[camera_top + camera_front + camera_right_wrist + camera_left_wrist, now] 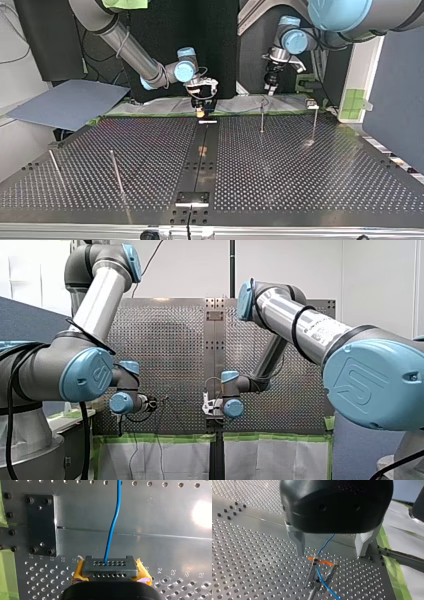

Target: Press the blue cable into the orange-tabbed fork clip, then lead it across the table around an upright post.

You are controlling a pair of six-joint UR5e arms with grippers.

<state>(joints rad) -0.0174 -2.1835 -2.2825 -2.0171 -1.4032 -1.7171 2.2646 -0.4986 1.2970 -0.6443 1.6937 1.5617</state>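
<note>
Gaping left claw [330, 554] straddles fork clip [327, 563]; right claw [110, 574] clamps connector [110, 567] on blue cable [113, 525].

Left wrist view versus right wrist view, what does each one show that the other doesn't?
Only the left wrist view shows the orange-tabbed fork clip, with my left gripper open over it. Only the right wrist view shows my right gripper, yellow-padded, shut on the blue cable, and a black bolted plate. Both show that cable and the perforated table.
</note>
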